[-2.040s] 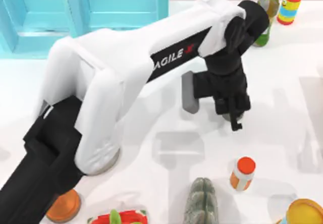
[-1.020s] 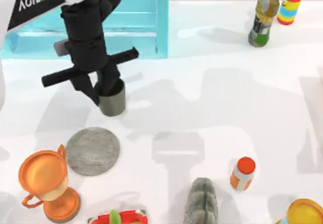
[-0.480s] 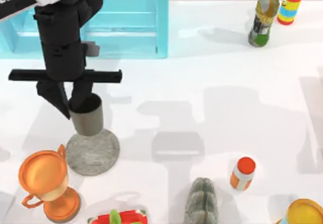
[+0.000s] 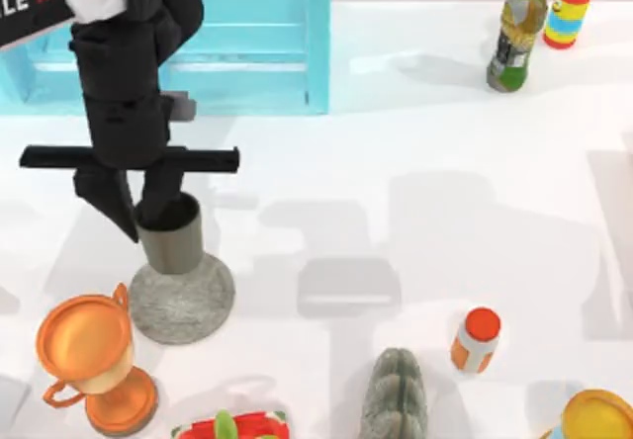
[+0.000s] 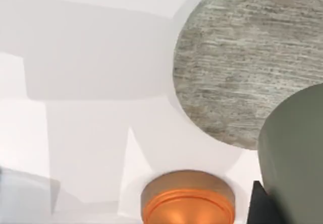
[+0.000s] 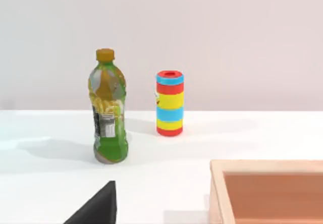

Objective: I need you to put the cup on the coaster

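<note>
White tabletop [image 4: 415, 142] runs the whole way across, with a pale blue open box [image 4: 247, 34] at the far left. At the near left the coaster [image 4: 188, 301] lies flat, and the cup [image 4: 173, 233] is held upright just above its far part, mouth up. The left gripper [image 4: 138, 202] reaches down over it, pinching the cup's rim: one finger goes inside the mouth and the other hangs down outside, on the cup's left. From the left wrist the cup's wall [image 5: 298, 158] rises above the rough disc [image 5: 242, 67], with the orange trophy [image 5: 187, 199] beyond. That trophy [image 4: 89, 360] stands just left of the coaster, nearer the front edge. A ridged stone lump [image 4: 396, 395] and a small orange-capped bottle [image 4: 477, 340] sit near the front right. Far right stand a green bottle [image 4: 516, 34] and a striped can [image 4: 570, 6]. From the right wrist a wooden tray's edge [image 6: 267, 168] shows; whether that right pincer is spread I cannot tell.
</note>
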You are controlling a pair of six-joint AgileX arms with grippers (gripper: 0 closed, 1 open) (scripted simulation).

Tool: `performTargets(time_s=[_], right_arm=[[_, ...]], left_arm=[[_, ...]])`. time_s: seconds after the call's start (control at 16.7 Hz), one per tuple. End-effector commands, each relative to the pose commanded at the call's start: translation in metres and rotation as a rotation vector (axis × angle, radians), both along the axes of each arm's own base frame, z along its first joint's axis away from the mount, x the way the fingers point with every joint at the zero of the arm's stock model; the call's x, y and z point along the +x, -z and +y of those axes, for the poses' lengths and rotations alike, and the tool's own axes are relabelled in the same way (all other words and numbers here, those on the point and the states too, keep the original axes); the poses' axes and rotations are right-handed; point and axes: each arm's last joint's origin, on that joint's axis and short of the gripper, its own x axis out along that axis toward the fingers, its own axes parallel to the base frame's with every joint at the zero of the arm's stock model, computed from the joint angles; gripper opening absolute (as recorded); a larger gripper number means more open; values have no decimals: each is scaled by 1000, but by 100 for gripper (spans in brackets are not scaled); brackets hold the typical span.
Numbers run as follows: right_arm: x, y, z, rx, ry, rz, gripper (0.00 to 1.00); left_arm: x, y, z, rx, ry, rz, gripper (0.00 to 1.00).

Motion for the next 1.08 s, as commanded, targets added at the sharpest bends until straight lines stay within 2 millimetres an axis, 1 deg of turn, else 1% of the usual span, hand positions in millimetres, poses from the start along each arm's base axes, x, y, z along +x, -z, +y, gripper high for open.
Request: performTargets(time_s=[0.24, 0.36, 0.42, 0.66, 1.08], right_arm=[[0, 0, 0, 0, 0, 0, 100], [0, 0, 0, 0, 0, 0, 100], [0, 0, 0, 0, 0, 0, 100], [0, 0, 0, 0, 0, 0, 100], [0, 0, 0, 0, 0, 0, 100]], left_arm=[[-5, 34, -3, -7, 0, -21, 0], [-9, 47, -4, -7, 2, -18, 0], [-10, 51, -4, -5, 0, -12, 0], [-10, 51, -4, -4, -1, -10, 0], [-10, 51, -4, -4, -1, -10, 53]])
